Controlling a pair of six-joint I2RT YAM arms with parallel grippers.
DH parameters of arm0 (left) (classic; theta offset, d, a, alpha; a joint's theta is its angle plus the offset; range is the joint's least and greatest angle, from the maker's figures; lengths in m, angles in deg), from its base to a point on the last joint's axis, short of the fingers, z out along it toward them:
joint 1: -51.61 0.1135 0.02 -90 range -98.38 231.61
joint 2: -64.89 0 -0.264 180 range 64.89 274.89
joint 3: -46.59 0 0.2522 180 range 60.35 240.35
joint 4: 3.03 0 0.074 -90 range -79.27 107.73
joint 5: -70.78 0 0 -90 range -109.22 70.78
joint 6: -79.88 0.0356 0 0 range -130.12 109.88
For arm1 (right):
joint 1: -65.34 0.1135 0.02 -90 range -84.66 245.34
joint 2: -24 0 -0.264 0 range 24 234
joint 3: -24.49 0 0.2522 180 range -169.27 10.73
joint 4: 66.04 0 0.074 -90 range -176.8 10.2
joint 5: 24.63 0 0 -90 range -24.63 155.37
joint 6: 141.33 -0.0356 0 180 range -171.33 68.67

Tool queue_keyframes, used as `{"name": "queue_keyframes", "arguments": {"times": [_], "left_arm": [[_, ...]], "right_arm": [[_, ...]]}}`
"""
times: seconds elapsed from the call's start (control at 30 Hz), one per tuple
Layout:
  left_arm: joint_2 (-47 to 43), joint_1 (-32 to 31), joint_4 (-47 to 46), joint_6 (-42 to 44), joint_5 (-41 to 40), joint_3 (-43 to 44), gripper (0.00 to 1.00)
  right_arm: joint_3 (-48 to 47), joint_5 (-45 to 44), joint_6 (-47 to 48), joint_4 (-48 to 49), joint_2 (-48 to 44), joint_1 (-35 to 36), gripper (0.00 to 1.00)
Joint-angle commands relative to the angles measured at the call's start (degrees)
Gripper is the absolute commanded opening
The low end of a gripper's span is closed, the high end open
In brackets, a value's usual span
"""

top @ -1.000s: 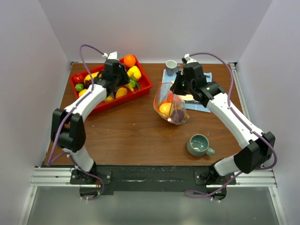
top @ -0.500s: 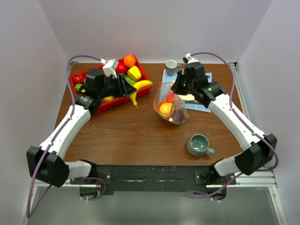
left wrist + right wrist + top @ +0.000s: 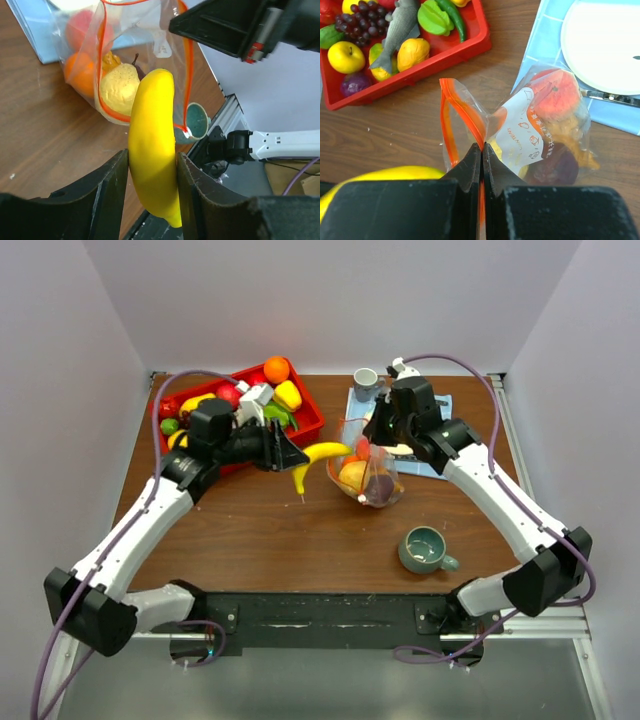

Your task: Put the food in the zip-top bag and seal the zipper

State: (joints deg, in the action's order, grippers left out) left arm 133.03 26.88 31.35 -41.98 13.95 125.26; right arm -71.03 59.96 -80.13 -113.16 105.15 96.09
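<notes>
My left gripper [image 3: 292, 455] [image 3: 152, 157] is shut on a yellow banana [image 3: 320, 460] [image 3: 151, 145], held in the air just left of the zip-top bag [image 3: 368, 472] [image 3: 142, 35]. The clear bag stands with its mouth open toward the banana. My right gripper [image 3: 376, 432] [image 3: 481, 148] is shut on the bag's orange-red zipper [image 3: 446, 117] [image 3: 189, 60] edge and holds it up. Food inside the bag shows as orange, peach, yellow and purple pieces [image 3: 555, 95]. More food, such as grapes [image 3: 362, 22] and an orange [image 3: 276, 369], lies in the red tray [image 3: 312, 426] [image 3: 481, 35].
A green mug [image 3: 426, 549] stands near the front, right of centre. A small grey cup [image 3: 366, 380] sits at the back. A blue mat [image 3: 540, 35] with a white plate [image 3: 602, 45] and a knife [image 3: 612, 97] lies behind the bag.
My left arm has lifted the banana out of the red tray and carried it right, up to the bag's mouth. The right gripper has kept its hold on the bag.
</notes>
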Motion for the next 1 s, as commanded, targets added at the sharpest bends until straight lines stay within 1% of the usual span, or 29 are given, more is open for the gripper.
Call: {"name": "queue_keyframes", "arguments": {"times": [0.0,0.13,0.17,0.2,0.27,0.37,0.47,0.5,0.57,0.67,0.7,0.77,0.8,0.9,0.97], "left_arm": [[4.44,-1.37,-3.9,-6.1,0.93,1.45,0.12],[9.9,-1.37,-5.06,-9.97,-0.65,4.96,0.12],[11.21,-1.37,-5.85,-12.68,-0.39,5.14,0.13],[13.49,-1.46,-8.47,-14.1,1.01,5.06,0.13],[15.96,-1.9,-10.51,-17.69,1.46,5.23,0.12],[19.74,-3.39,-9.9,-19.03,-3.1,8.21,0.13],[22.91,-5.4,-8.85,-18.77,-7.75,11.9,0.17],[24.66,-6.02,-7.63,-18.33,-9.68,14.35,0.21],[26.69,-7.7,-4.91,-16.06,-12.06,17.43,0.24],[28.98,-8.84,-3.49,-15.25,-14.35,19.91,0.37],[29.42,-9.02,-3.66,-15.25,-15.14,20.17,0.47],[29.77,-9.46,-3.75,-14.64,-15.5,20.7,0.57],[29.6,-9.63,-3.57,-14.29,-15.94,21.22,0.64],[29.16,-10.42,-2.17,-11.74,-17.69,22.8,0.8],[28.89,-10.6,-1.64,-10.25,-17.26,23.51,0.82]], "right_arm": [[0.63,-2.06,1.2,0.94,-3.53,2.39,0.0],[1.07,-3.91,1.37,-0.03,-4.76,4.76,0.0],[1.07,-3.99,1.37,-0.12,-4.94,5.46,0.0],[1.16,-4.34,1.29,-0.3,-5.2,5.82,0.0],[1.07,-4.44,1.37,-0.56,-5.56,6.69,0.0],[0.63,-4.08,1.37,-1.17,-4.95,8.18,0.0],[0.72,-4.7,1.02,-1.35,-4.68,9.07,0.0],[0.81,-5.05,0.85,-1.44,-4.42,9.07,0.0],[0.28,-5.75,0.85,-1.88,-4.07,9.16,0.0],[-0.86,-6.54,0.85,-2.67,-3.27,9.16,0.0],[-1.47,-6.89,1.02,-3.28,-2.92,9.07,0.0],[-2.35,-7.77,1.46,-4.25,-2.48,9.07,0.0],[-3.05,-8.56,1.72,-5.38,-2.13,9.16,0.0],[-3.93,-10.23,2.16,-6.45,-1.87,8.9,0.0],[-4.29,-10.32,2.25,-6.45,-1.87,8.81,0.0]]}}
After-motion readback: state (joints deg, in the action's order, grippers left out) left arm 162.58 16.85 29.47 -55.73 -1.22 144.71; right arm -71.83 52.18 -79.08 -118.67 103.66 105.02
